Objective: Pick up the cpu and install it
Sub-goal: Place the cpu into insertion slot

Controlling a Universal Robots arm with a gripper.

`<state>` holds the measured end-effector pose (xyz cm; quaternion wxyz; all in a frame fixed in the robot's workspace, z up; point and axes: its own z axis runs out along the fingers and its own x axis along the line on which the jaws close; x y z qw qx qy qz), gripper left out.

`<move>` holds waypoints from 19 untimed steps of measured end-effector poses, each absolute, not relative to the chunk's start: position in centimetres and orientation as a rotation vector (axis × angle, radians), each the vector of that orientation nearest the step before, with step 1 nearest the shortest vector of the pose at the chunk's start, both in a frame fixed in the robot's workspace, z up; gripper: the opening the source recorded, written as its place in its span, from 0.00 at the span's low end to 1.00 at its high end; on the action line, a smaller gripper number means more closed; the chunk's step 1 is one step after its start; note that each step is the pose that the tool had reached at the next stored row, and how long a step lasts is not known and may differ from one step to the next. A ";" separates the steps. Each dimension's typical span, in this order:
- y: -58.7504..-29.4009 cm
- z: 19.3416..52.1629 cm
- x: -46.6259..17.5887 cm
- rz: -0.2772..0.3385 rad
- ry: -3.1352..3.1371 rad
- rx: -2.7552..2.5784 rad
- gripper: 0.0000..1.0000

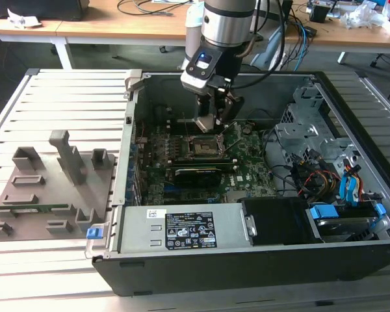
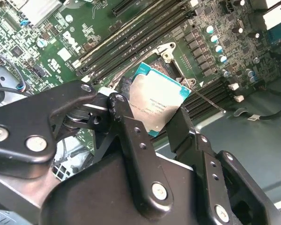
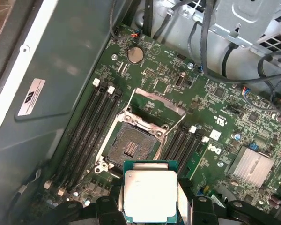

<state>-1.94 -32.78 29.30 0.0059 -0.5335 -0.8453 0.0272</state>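
My gripper (image 1: 212,122) hangs inside the open computer case, shut on the cpu (image 1: 204,123), a thin square chip with a silver-grey top and a teal-green rim. In both wrist views the cpu (image 2: 155,102) (image 3: 150,193) sits flat between the black fingers (image 2: 126,123), held by its edges. Just below it lies the open socket (image 3: 132,146) with its metal frame lifted, on the green motherboard (image 3: 210,112). In the exterior view the socket (image 1: 205,147) is a short way under the chip, which floats above it without touching.
Memory slots (image 3: 82,140) flank the socket on both sides. A silver heatsink (image 3: 253,165) and bundled cables (image 1: 305,175) lie nearby inside the case (image 1: 182,260). A grey plastic tray (image 1: 45,188) with upright blocks rests at the exterior view's left, outside the case.
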 end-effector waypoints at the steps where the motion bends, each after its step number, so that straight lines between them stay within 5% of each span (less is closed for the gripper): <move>1: -32.8 29.3 -1.9 0.085 -2.641 -1.677 0.55; 19: -32.8 29.2 -1.9 0.085 -2.479 -1.902 0.55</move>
